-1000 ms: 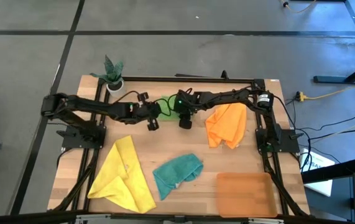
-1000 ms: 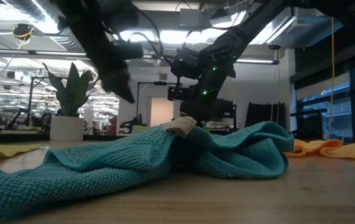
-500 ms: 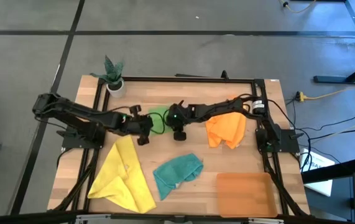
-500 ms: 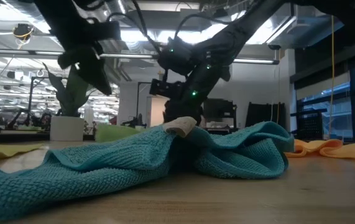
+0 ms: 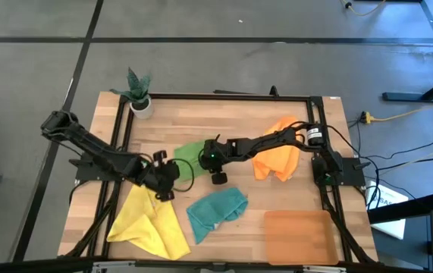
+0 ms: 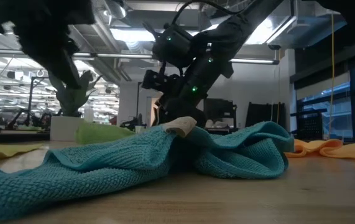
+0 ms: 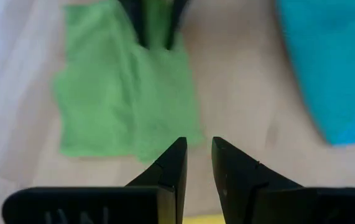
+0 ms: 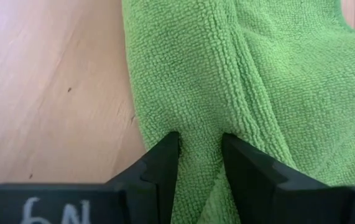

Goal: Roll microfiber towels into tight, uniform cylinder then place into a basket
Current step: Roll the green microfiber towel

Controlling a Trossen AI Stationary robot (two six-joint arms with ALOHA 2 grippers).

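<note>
The green towel (image 5: 191, 152) lies partly spread on the wood near the table's middle, and my right gripper (image 5: 216, 173) is part open around a fold of it at its right side. My left gripper (image 7: 199, 152) hovers over the top corner of the yellow towel (image 5: 149, 220), left of the green one; its fingers stand a little apart with nothing between them. The teal towel (image 5: 216, 211) lies crumpled near the front. An orange towel (image 5: 277, 155) lies at the right. The translucent orange-brown basket (image 5: 299, 236) stands at the front right. My right gripper pinches a raised fold (image 8: 201, 118) of the green towel between its two fingers, close to the towel's right edge. The fingers slant down from the table's far right. The rest of the towel lies slack on the wood.
A small white pot with a plant (image 5: 137, 95) stands at the far left corner. A black frame (image 5: 224, 96) runs round the tabletop. Bare wood shows along the far side and between the green and orange towels.
My right gripper has swung toward the table's near left and drawn the green towel with it, so more of the towel lies spread out. My left gripper has moved away from the green towel toward the near left, over the yellow towel, and has turned.
</note>
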